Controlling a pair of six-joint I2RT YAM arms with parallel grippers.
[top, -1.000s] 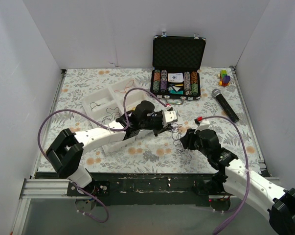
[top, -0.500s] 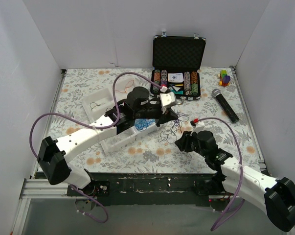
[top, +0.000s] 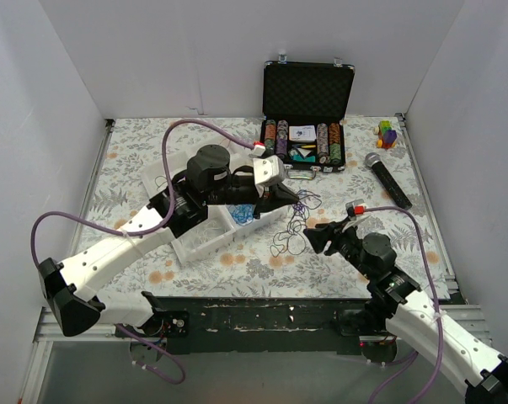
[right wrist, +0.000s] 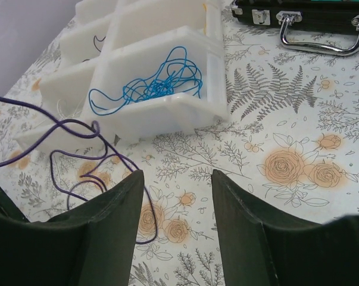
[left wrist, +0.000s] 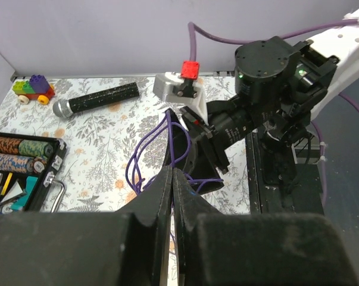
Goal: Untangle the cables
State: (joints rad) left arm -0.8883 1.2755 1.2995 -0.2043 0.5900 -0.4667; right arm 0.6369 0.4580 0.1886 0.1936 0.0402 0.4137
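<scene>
My left gripper (top: 289, 199) is shut on a thin purple cable (top: 285, 239) and holds it above the table; its loops hang down to the floral cloth. In the left wrist view the shut fingertips (left wrist: 172, 174) pinch the purple cable (left wrist: 144, 156). My right gripper (top: 309, 235) is open and low, just right of the hanging loops. In the right wrist view its jaws (right wrist: 177, 174) stand wide apart and empty, with the purple cable (right wrist: 78, 128) running past the left finger. A blue cable (right wrist: 155, 83) lies coiled in a compartment of the white tray (right wrist: 167, 112).
The white tray (top: 182, 172) also holds dark thin cables (top: 171, 180) in its far compartments. An open poker chip case (top: 307, 126) stands at the back. A microphone (top: 387, 178) and a toy brick car (top: 387, 133) lie at the right.
My left arm has swung back and up, lifting the purple cable away. The blue cable now shows in the tray. My right gripper has risen slightly.
</scene>
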